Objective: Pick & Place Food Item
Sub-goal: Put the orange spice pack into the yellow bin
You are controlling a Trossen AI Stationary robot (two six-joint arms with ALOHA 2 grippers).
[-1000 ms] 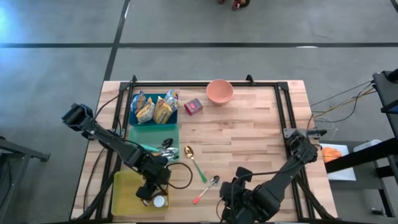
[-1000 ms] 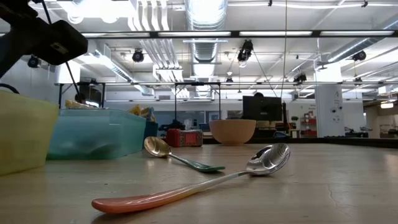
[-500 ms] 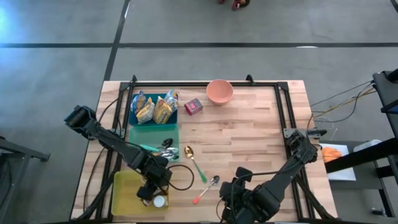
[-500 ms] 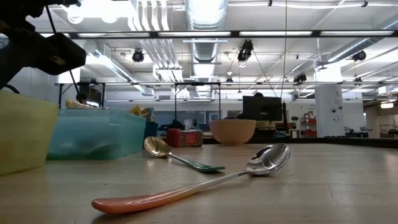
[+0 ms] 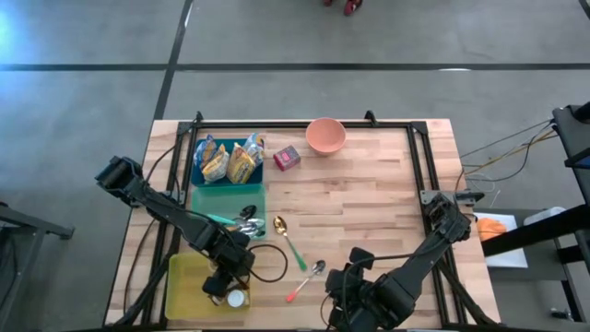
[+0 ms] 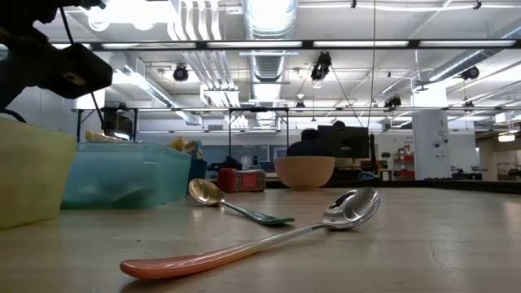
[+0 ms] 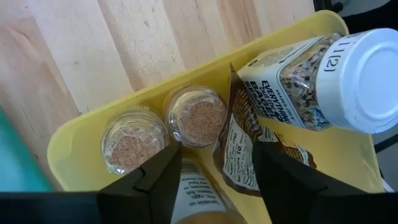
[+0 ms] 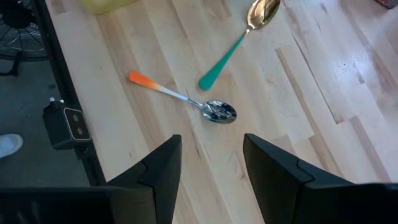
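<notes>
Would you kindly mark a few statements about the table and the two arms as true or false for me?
1. The left gripper is over the yellow bin. True.
2. The yellow bin holds only spoons. False: it holds two cork-topped jars, a seasoning bottle with a white cap and a brown packet.
3. The orange-handled spoon lies loose on the wood. True.
4. The pink bowl sits inside the teal bin. False: it stands on the bare table at the far edge.
5. The right gripper is closed on the green-handled spoon. False: its jaws are apart and empty.
</notes>
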